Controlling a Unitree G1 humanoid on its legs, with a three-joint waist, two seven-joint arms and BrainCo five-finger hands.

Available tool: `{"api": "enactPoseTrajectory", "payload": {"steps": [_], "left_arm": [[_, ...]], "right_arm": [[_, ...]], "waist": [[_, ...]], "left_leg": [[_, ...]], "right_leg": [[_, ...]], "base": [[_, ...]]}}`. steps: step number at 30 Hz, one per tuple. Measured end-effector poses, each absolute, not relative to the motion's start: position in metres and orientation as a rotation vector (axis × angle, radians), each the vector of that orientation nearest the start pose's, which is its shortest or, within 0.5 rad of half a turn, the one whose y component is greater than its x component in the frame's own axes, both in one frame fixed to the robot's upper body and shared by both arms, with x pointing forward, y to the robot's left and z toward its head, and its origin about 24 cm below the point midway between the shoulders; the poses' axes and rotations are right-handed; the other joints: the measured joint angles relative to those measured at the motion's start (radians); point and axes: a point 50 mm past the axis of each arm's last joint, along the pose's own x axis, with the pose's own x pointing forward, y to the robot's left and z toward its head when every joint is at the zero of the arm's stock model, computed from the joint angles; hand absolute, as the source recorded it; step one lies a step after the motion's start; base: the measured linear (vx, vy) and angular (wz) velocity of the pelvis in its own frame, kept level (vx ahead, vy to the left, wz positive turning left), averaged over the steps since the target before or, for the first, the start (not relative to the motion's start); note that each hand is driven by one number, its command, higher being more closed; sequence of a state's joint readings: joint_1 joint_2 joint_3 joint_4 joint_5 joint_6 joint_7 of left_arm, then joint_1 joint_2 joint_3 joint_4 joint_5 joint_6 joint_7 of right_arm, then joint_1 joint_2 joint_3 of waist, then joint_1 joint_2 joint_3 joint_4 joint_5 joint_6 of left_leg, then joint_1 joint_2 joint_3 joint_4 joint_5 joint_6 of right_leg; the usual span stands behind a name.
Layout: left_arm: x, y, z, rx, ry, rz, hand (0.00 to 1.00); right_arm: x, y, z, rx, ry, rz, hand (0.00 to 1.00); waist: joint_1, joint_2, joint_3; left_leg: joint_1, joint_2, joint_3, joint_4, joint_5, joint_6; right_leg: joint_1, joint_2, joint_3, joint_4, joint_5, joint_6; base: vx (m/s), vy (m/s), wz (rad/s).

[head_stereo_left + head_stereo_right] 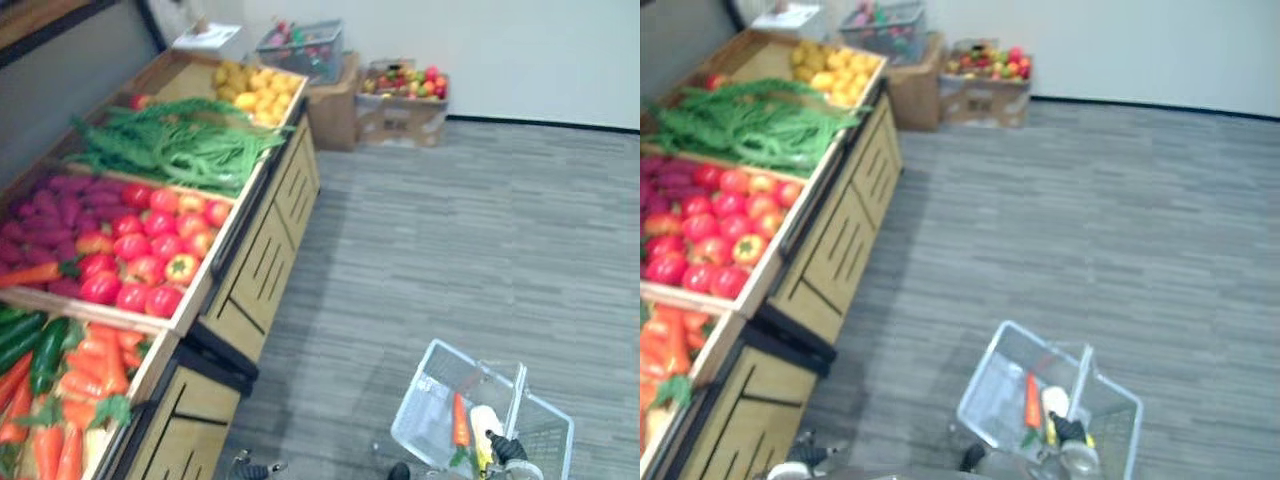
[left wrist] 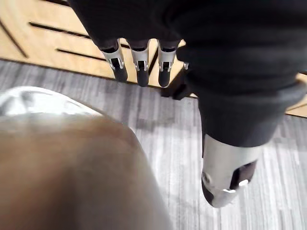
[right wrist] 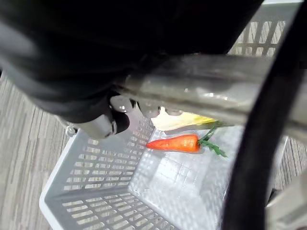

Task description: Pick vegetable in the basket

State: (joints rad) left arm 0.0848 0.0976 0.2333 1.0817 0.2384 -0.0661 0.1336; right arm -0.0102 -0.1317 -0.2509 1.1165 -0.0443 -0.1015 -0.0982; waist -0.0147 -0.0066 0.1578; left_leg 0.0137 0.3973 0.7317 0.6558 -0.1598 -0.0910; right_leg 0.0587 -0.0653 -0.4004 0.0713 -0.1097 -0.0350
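A light grey plastic basket (image 1: 430, 405) hangs low over the floor at the lower right. In it lie an orange carrot (image 3: 175, 143) with green leaves and a pale yellow vegetable (image 3: 184, 122). My right hand (image 3: 117, 122) is shut on the basket's grey handle (image 3: 230, 103), its fingers curled round the bar, and shows at the basket's near edge as the right hand (image 1: 507, 450). My left hand (image 2: 139, 62) hangs open beside the wooden stand, fingers straight, thumb (image 2: 223, 177) apart, holding nothing.
A wooden produce stand (image 1: 262, 255) runs along the left with carrots (image 1: 85, 375), cucumbers (image 1: 35, 350), red tomatoes and peppers (image 1: 150, 250), purple roots (image 1: 55, 205), green beans (image 1: 175, 140) and yellow fruit (image 1: 258, 90). Cardboard boxes of fruit (image 1: 405, 100) stand by the far wall. Grey floor stretches to the right.
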Motion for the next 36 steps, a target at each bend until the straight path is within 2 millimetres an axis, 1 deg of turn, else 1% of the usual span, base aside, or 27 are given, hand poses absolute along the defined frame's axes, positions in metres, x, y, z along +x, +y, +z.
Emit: {"api": "enactPoseTrajectory", "payload": {"steps": [1, 2, 3, 5, 7, 8, 9, 10, 11, 12, 14, 15, 17, 18, 19, 20, 21, 22, 23, 24, 25, 26, 27, 28, 31, 33, 36], "left_arm": [[0.087, 0.219, -0.158, 0.245, 1.091, 0.259, 0.0], [0.087, 0.218, -0.158, 0.245, 1.087, 0.256, 0.0], [0.086, 0.217, -0.158, 0.251, 1.08, 0.254, 0.0], [0.086, 0.216, -0.158, 0.259, 1.075, 0.249, 0.0], [0.084, 0.214, -0.159, 0.258, 1.08, 0.243, 0.0], [0.083, 0.214, -0.159, 0.263, 1.084, 0.24, 0.0], [0.082, 0.213, -0.159, 0.265, 1.085, 0.237, 0.0], [0.083, 0.218, -0.158, 0.28, 1.082, 0.238, 0.0], [0.082, 0.22, -0.158, 0.29, 1.084, 0.237, 0.0], [0.083, 0.223, -0.158, 0.304, 1.083, 0.231, 0.0], [0.084, 0.221, -0.158, 0.318, 1.081, 0.209, 0.0], [0.084, 0.221, -0.158, 0.321, 1.08, 0.205, 0.0], [0.085, 0.22, -0.158, 0.333, 1.08, 0.187, 0.0], [0.086, 0.22, -0.158, 0.338, 1.079, 0.183, 0.0], [0.087, 0.22, -0.157, 0.344, 1.076, 0.176, 0.0], [0.087, 0.219, -0.157, 0.348, 1.074, 0.17, 0.0], [0.086, 0.221, -0.157, 0.363, 1.075, 0.16, 0.0], [0.086, 0.224, -0.157, 0.372, 1.075, 0.162, 0.0], [0.089, 0.226, -0.156, 0.379, 1.068, 0.163, 0.0], [0.09, 0.226, -0.155, 0.38, 1.066, 0.163, 0.0], [0.09, 0.226, -0.155, 0.38, 1.065, 0.163, 0.0], [0.09, 0.226, -0.155, 0.38, 1.065, 0.164, 0.0], [0.091, 0.226, -0.156, 0.378, 1.068, 0.167, 0.0], [0.091, 0.219, -0.157, 0.361, 1.063, 0.159, 0.0], [0.092, 0.208, -0.159, 0.304, 1.065, 0.18, 0.0], [0.092, 0.209, -0.158, 0.298, 1.057, 0.187, 0.0], [0.095, 0.211, -0.157, 0.295, 1.041, 0.2, 0.0]], "right_arm": [[0.12, -0.233, -0.149, -0.079, 0.989, -0.356, 1.0], [0.119, -0.233, -0.149, -0.079, 0.989, -0.357, 1.0], [0.118, -0.235, -0.149, -0.087, 0.993, -0.357, 1.0], [0.116, -0.237, -0.149, -0.092, 1.0, -0.365, 1.0], [0.116, -0.243, -0.148, -0.11, 0.997, -0.369, 1.0], [0.117, -0.244, -0.147, -0.112, 0.995, -0.373, 1.0], [0.117, -0.241, -0.148, -0.105, 0.994, -0.37, 1.0], [0.116, -0.236, -0.149, -0.092, 0.993, -0.37, 1.0], [0.116, -0.235, -0.15, -0.089, 0.995, -0.368, 1.0], [0.115, -0.235, -0.15, -0.088, 0.994, -0.369, 1.0], [0.114, -0.238, -0.149, -0.088, 0.993, -0.385, 1.0], [0.114, -0.239, -0.149, -0.087, 0.99, -0.39, 1.0], [0.122, -0.241, -0.145, -0.083, 0.951, -0.399, 1.0], [0.124, -0.241, -0.144, -0.082, 0.943, -0.4, 1.0], [0.126, -0.241, -0.143, -0.081, 0.933, -0.403, 1.0], [0.127, -0.241, -0.143, -0.08, 0.927, -0.403, 1.0], [0.126, -0.238, -0.144, -0.073, 0.931, -0.399, 1.0], [0.126, -0.233, -0.146, -0.062, 0.937, -0.394, 1.0], [0.127, -0.227, -0.147, -0.045, 0.937, -0.385, 1.0], [0.129, -0.225, -0.146, -0.041, 0.931, -0.382, 1.0], [0.131, -0.224, -0.146, -0.035, 0.926, -0.375, 1.0], [0.131, -0.223, -0.146, -0.033, 0.927, -0.372, 1.0], [0.132, -0.226, -0.145, -0.037, 0.927, -0.375, 1.0], [0.132, -0.229, -0.144, -0.044, 0.923, -0.382, 1.0], [0.131, -0.239, -0.143, -0.06, 0.926, -0.402, 1.0], [0.125, -0.24, -0.145, -0.06, 0.946, -0.406, 1.0], [0.116, -0.242, -0.147, -0.066, 0.968, -0.418, 1.0]], "waist": [[0.012, 0.001, 0.001], [0.019, 0.002, 0.002], [0.02, 0.004, 0.003], [0.02, 0.012, 0.004], [0.021, 0.027, 0.004], [0.025, 0.036, 0.003], [0.026, 0.026, 0.0], [0.024, 0.004, -0.001], [0.026, -0.006, -0.005], [0.024, -0.025, -0.009], [0.02, -0.027, -0.011], [0.024, -0.024, -0.011], [0.033, -0.015, -0.005], [0.035, -0.015, -0.003], [0.035, -0.014, 0.004], [0.035, -0.014, 0.009], [0.029, -0.02, 0.006], [0.03, -0.036, -0.003], [0.03, -0.046, -0.006], [0.03, -0.046, -0.006], [0.032, -0.048, -0.007], [0.032, -0.053, -0.009], [0.037, -0.043, -0.007], [0.037, -0.012, -0.006], [0.029, 0.029, -0.004], [0.018, 0.034, -0.007], [0.018, 0.017, -0.006]], "left_leg": [[-0.026, -0.082, -0.132, -0.062, -0.029, 0.001], [-0.033, -0.115, -0.183, -0.104, -0.035, -0.001], [-0.036, -0.166, -0.281, -0.205, -0.036, -0.006], [-0.062, -0.208, -0.437, -0.364, -0.027, -0.004], [-0.068, -0.222, -0.559, -0.476, 0.007, -0.011], [-0.064, -0.232, -0.56, -0.495, 0.042, -0.022], [-0.063, -0.242, -0.543, -0.501, 0.031, -0.02], [-0.061, -0.268, -0.507, -0.506, 0.02, -0.004], [-0.057, -0.287, -0.49, -0.512, 0.014, 0.007], [-0.043, -0.314, -0.471, -0.518, 0.004, 0.024], [-0.014, -0.345, -0.449, -0.532, -0.016, 0.048], [-0.007, -0.348, -0.439, -0.533, -0.023, 0.05], [0.031, -0.345, -0.399, -0.533, -0.03, 0.06], [0.044, -0.344, -0.388, -0.537, -0.029, 0.06], [0.079, -0.341, -0.387, -0.55, -0.029, 0.061], [0.092, -0.339, -0.388, -0.552, -0.029, 0.061], [0.109, -0.339, -0.387, -0.552, -0.029, 0.06], [0.115, -0.336, -0.387, -0.551, -0.031, 0.057], [0.115, -0.324, -0.392, -0.55, -0.04, 0.042], [0.115, -0.318, -0.393, -0.549, -0.045, 0.034], [0.116, -0.307, -0.393, -0.547, -0.054, 0.02], [0.119, -0.303, -0.394, -0.547, -0.061, 0.008], [0.134, -0.279, -0.4, -0.549, -0.072, -0.013], [0.137, -0.252, -0.408, -0.553, -0.061, -0.035], [0.167, -0.215, -0.421, -0.581, -0.022, -0.082], [0.149, -0.201, -0.46, -0.513, -0.015, -0.084], [0.065, -0.191, -0.511, -0.336, 0.003, -0.083]], "right_leg": [[-0.002, -0.015, 0.05, -0.001, 0.012, 0.009], [-0.005, -0.018, 0.075, -0.002, 0.016, 0.013], [-0.014, -0.018, 0.116, -0.007, 0.021, 0.023], [-0.028, -0.008, 0.18, -0.022, 0.022, 0.045], [-0.054, 0.003, 0.23, -0.028, 0.041, 0.074], [-0.061, -0.002, 0.268, -0.038, 0.057, 0.098], [-0.062, -0.012, 0.276, -0.051, 0.062, 0.106], [-0.058, -0.041, 0.29, -0.079, 0.085, 0.136], [-0.06, -0.062, 0.296, -0.092, 0.097, 0.149], [-0.057, -0.089, 0.303, -0.092, 0.109, 0.164], [-0.064, -0.121, 0.304, -0.054, 0.106, 0.173], [-0.078, -0.126, 0.301, -0.024, 0.1, 0.173], [-0.158, -0.134, 0.291, 0.16, 0.072, 0.152], [-0.175, -0.138, 0.282, 0.209, 0.069, 0.149], [-0.205, -0.156, 0.251, 0.308, 0.067, 0.15], [-0.216, -0.166, 0.226, 0.342, 0.051, 0.149], [-0.211, -0.178, 0.189, 0.344, 0.04, 0.142], [-0.212, -0.182, 0.174, 0.321, 0.04, 0.141], [-0.216, -0.18, 0.163, 0.259, 0.04, 0.14], [-0.218, -0.179, 0.164, 0.226, 0.046, 0.144], [-0.219, -0.176, 0.168, 0.149, 0.071, 0.153], [-0.218, -0.176, 0.174, 0.11, 0.107, 0.15], [-0.205, -0.153, 0.185, 0.09, 0.129, 0.18], [-0.197, -0.127, 0.179, 0.091, 0.12, 0.166], [-0.172, -0.095, 0.147, 0.108, 0.076, 0.145], [-0.133, -0.096, 0.115, 0.108, 0.048, 0.14], [-0.083, -0.111, 0.066, 0.107, 0.02, 0.133]], "base": [[-0.05, 0.124, -1.28], [-0.05, 0.146, -1.27], [-0.07, 0.177, -1.01], [-0.06, 0.234, -0.93], [0.0, 0.261, -0.89], [0.03, 0.281, -0.87], [0.05, 0.286, -0.74], [0.08, 0.28, -0.51], [0.11, 0.339, -0.51], [0.1, 0.279, -0.33], [0.11, 0.23, -0.25], [0.19, 0.248, -0.38], [0.21, 0.202, -0.45], [0.19, 0.116, -0.31], [0.14, 0.066, -0.12], [0.16, 0.043, 0.05], [0.16, -0.013, 0.14], [0.2, -0.07, 0.17], [0.17, -0.102, 0.06], [0.16, -0.141, 0.04], [0.12, -0.133, -0.02], [0.15, -0.195, -0.06], [0.24, -0.28, -0.05], [0.29, -0.322, -0.05], [0.17, -0.174, 0.09], [0.13, -0.165, 0.42], [0.06, -0.103, 0.52]]}}
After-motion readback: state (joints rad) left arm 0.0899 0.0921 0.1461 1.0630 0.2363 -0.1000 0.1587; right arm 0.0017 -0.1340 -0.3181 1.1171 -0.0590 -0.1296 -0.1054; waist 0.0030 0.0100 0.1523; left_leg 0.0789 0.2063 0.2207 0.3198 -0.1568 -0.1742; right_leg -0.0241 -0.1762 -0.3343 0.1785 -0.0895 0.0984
